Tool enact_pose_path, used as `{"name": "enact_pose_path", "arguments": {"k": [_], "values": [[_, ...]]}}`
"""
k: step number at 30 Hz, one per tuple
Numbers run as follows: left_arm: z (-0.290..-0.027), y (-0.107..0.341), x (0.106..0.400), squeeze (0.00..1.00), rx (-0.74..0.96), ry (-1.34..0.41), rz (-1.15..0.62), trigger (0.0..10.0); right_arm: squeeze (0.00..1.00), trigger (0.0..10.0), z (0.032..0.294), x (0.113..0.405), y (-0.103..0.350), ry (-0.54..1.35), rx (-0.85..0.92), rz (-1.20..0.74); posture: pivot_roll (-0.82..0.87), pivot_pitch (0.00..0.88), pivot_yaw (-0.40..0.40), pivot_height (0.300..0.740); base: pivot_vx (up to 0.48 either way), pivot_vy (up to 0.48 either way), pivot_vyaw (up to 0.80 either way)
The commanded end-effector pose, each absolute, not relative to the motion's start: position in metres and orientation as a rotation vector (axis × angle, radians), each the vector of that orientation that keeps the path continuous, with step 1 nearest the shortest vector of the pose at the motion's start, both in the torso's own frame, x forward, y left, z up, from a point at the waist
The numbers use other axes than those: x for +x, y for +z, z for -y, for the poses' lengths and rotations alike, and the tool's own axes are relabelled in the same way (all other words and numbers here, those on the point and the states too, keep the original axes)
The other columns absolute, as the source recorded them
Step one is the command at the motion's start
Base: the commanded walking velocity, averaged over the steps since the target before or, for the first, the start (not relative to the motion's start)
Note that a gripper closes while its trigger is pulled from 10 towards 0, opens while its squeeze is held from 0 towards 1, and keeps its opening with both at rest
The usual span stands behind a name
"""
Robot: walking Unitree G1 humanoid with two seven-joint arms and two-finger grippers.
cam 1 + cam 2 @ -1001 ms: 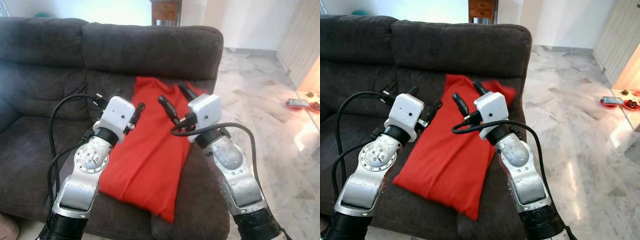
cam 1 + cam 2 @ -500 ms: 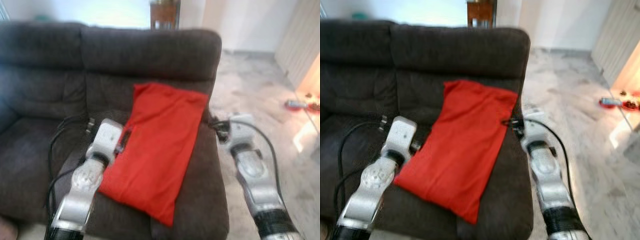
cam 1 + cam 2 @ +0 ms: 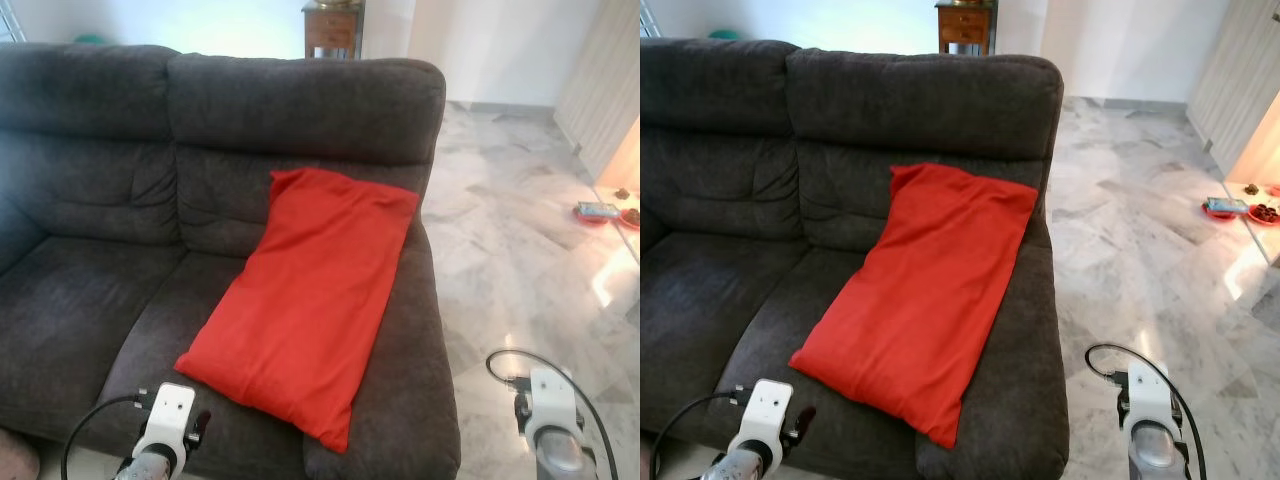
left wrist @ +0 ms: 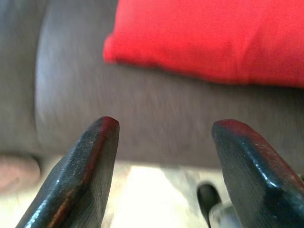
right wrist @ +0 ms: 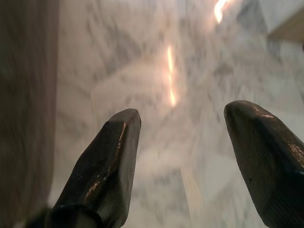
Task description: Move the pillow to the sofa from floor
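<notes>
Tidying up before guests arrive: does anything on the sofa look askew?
Yes. The red pillow lies diagonally on the sofa, its top leaning on the backrest and its lower corner reaching the seat's front edge.

Daylight fills the room, coming from the far side behind the sofa point(image 3: 300, 110), where the wall is washed out to near white. The head views are unevenly lit, the right one fairly sharp and the left one softer. The red pillow point(image 3: 310, 300) shows crisp folds and soft shading. On the marble floor point(image 3: 1140, 250) a warm glare patch shines at the right edge. The wrist views are smeared with blur: the sofa front and pillow are soft past the left hand point(image 4: 164, 137), and the floor streaks with bright reflections past the right hand point(image 5: 183, 137). The near fingers point(image 5: 109, 156) carry glossy highlights.
</notes>
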State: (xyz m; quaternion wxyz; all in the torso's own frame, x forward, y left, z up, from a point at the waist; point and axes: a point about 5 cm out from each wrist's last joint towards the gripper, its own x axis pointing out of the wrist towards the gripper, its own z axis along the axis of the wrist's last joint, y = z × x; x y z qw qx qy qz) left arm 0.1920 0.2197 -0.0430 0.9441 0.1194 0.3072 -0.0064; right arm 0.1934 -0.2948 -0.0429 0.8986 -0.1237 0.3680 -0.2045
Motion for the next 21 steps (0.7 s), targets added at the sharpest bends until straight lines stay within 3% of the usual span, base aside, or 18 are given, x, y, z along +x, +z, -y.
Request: {"name": "enact_pose_path", "arguments": {"k": [1,11,21], "values": [[-0.222,-0.050,0.184,0.00,0.234,0.013,-0.649,10.0,0.00,10.0,0.294,0.188,-0.047,-0.421,-0.262,-0.779,0.01,0.000,0.003,0.740,0.000,0.000,0.00],[-0.228,-0.074,0.156,0.00,0.213,0.067,-0.779,10.0,0.00,10.0,0.287,0.146,-0.072,-0.385,-0.238,-0.941,0.01,0.000,0.000,0.740,0.000,0.000,0.00],[-0.235,-0.084,0.135,0.00,0.188,0.134,-0.849,10.0,0.00,10.0,0.286,0.135,-0.078,-0.355,-0.269,-1.012,0.01,0.000,-0.001,0.740,0.000,0.000,0.00]]}}
